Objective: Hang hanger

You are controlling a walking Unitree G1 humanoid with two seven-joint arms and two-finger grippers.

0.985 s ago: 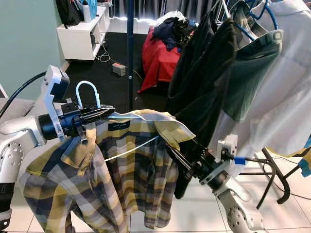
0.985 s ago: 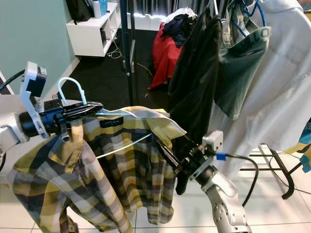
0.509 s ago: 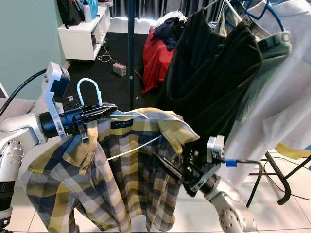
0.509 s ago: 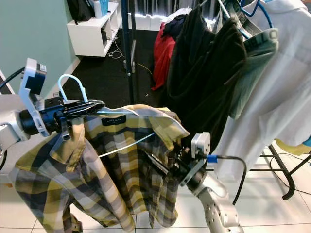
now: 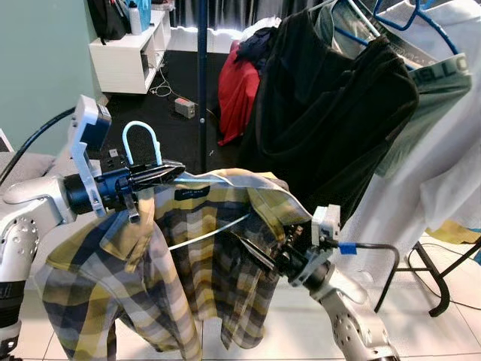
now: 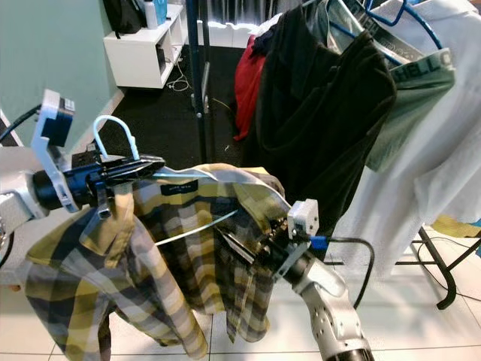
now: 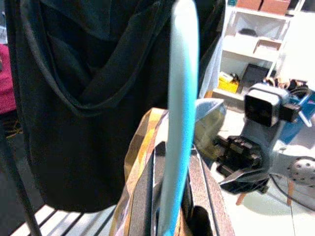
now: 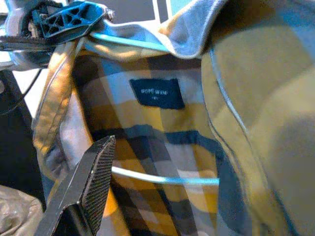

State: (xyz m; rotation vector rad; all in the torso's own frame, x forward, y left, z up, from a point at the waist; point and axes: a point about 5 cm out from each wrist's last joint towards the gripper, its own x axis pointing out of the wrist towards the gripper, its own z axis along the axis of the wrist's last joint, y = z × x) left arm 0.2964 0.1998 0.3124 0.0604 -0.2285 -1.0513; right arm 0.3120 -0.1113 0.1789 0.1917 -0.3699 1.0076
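A light blue hanger (image 5: 143, 141) carries a yellow and grey plaid shirt (image 5: 195, 256). My left gripper (image 5: 159, 176) is shut on the hanger's neck, just below the hook, and holds it up in front of the rack; the hanger (image 7: 179, 123) runs between the black fingers (image 7: 143, 196). My right gripper (image 5: 252, 252) reaches left under the shirt's right shoulder and stands open. One of its fingers (image 8: 83, 191) lies against the shirt's inside below the label (image 8: 156, 93). Shirt cloth hides the other.
A dark blue rack pole (image 5: 201, 83) rises behind the shirt. A black garment (image 5: 331, 113) hangs on a white hanger, a green one (image 5: 432, 94) and a white one (image 5: 451, 180) on blue hangers (image 5: 409, 19) at right. Behind them are a red pile (image 5: 237, 83) and a white shelf (image 5: 128, 53). The rack's foot (image 5: 428, 278) is low right.
My right gripper has come away from the black garment and moved left, under the plaid shirt. The black garment has swung wider. The left gripper keeps the hanger in about the same place.
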